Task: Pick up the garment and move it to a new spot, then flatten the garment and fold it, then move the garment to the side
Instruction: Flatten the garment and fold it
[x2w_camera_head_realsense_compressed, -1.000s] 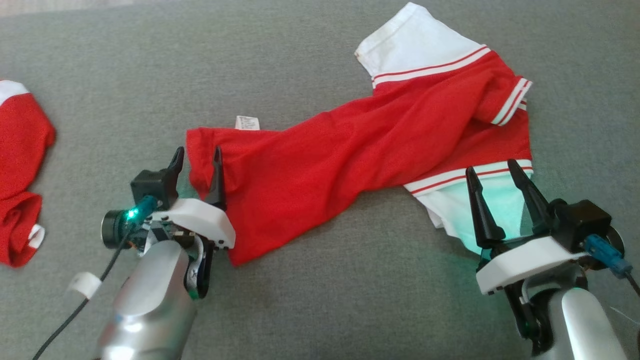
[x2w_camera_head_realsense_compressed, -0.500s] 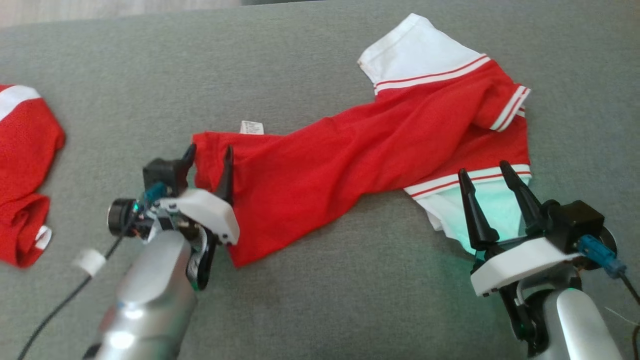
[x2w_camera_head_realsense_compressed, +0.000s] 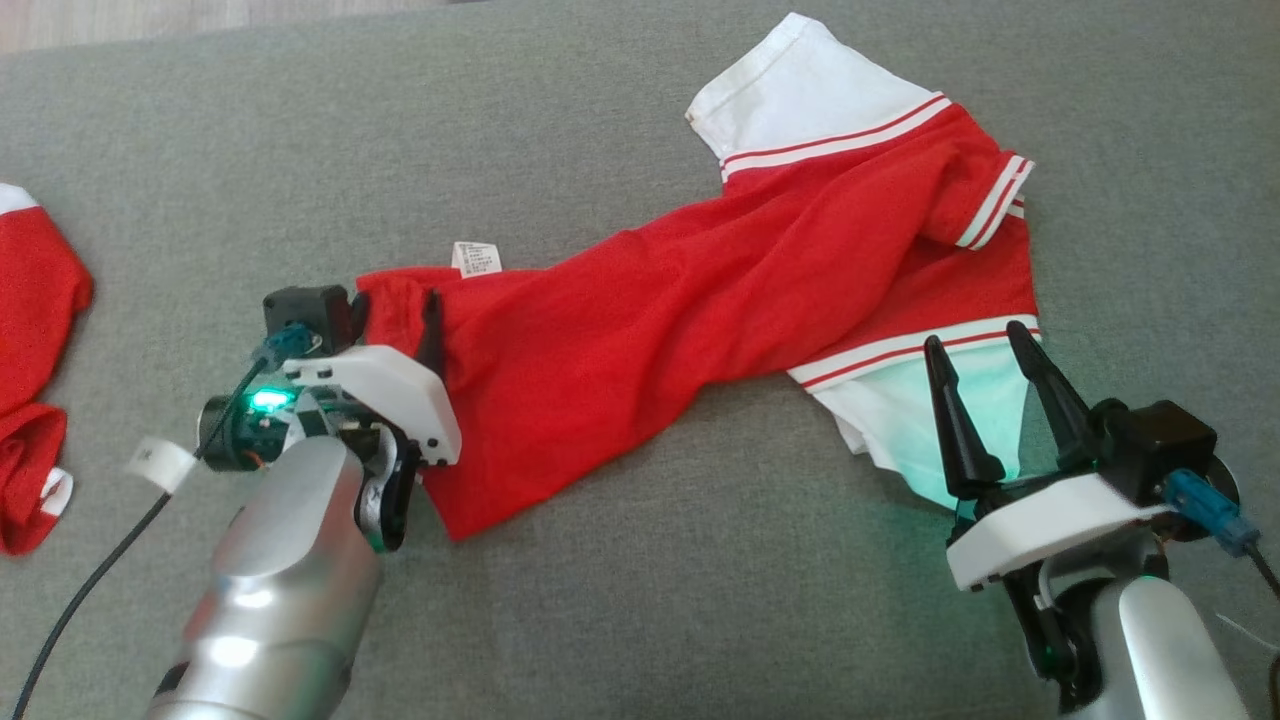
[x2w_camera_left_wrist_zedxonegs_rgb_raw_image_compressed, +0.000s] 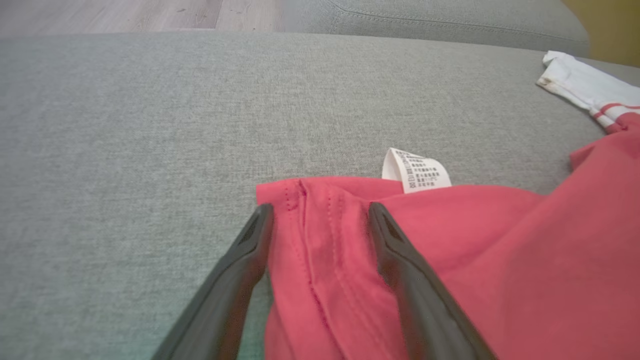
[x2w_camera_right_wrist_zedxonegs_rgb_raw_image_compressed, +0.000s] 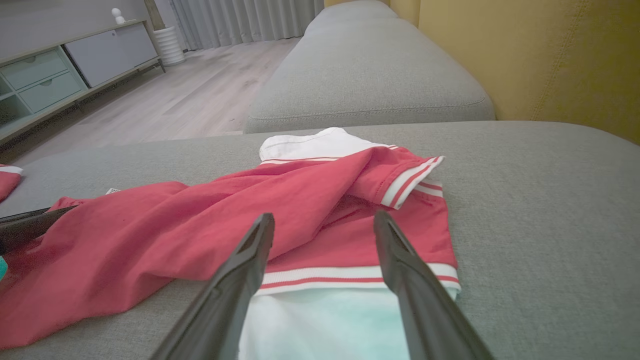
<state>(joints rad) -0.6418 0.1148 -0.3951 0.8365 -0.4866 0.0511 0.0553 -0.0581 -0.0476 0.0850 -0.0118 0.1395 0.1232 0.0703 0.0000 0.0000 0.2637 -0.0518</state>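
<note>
left gripper (x2w_camera_head_realsense_compressed: 393, 305) has tipped lower, open astride the hem (x2w_camera_left_wrist_zedxonegs_rgb_raw_image_compressed: 300, 200) of the garment (x2w_camera_head_realsense_compressed: 700, 300) twisted across mid-frame. right gripper (x2w_camera_head_realsense_compressed: 973, 333) open, empty, lower right. risk: a one-layer pinch would drag the twist along.

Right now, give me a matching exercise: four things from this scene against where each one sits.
Things:
1 left gripper
2 right gripper
3 care label
4 second red garment

Places:
A at the head view's left edge
B open, at the white end
C open, straddling the red hem corner
D poking out past that hem

Pairs: 1-C, 2-B, 3-D, 4-A
</note>
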